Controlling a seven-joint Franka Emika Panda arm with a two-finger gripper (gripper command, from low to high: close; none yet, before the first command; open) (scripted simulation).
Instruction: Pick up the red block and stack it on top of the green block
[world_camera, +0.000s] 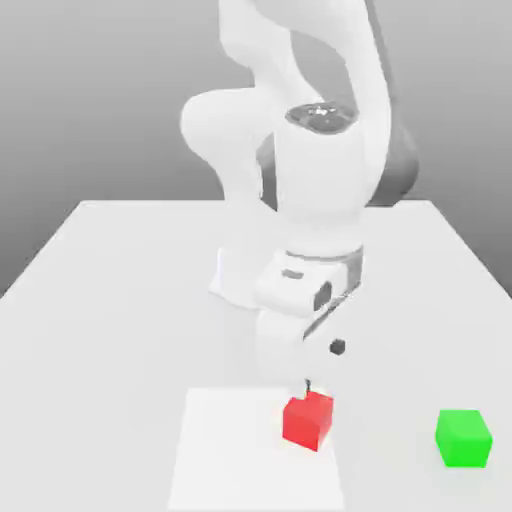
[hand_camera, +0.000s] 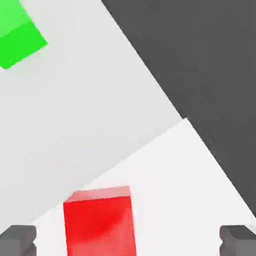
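The red block (world_camera: 308, 420) rests on a white square patch of the table (world_camera: 120, 300), near the front middle in the exterior view. The green block (world_camera: 464, 438) sits on the table well to the exterior view's right of it. My gripper (world_camera: 306, 385) hangs just above and behind the red block. In the hand view the gripper (hand_camera: 128, 239) is open, its two dark fingertips (hand_camera: 19, 239) spread wide on either side of the red block (hand_camera: 100, 222), with gaps to both. The green block (hand_camera: 17, 35) appears far off at a corner of that view.
A paler white patch (world_camera: 230, 460) lies under the red block on the light grey table. The arm's white body (world_camera: 300, 200) stands over the table's middle. In the hand view the table edge meets a dark floor (hand_camera: 210, 75).
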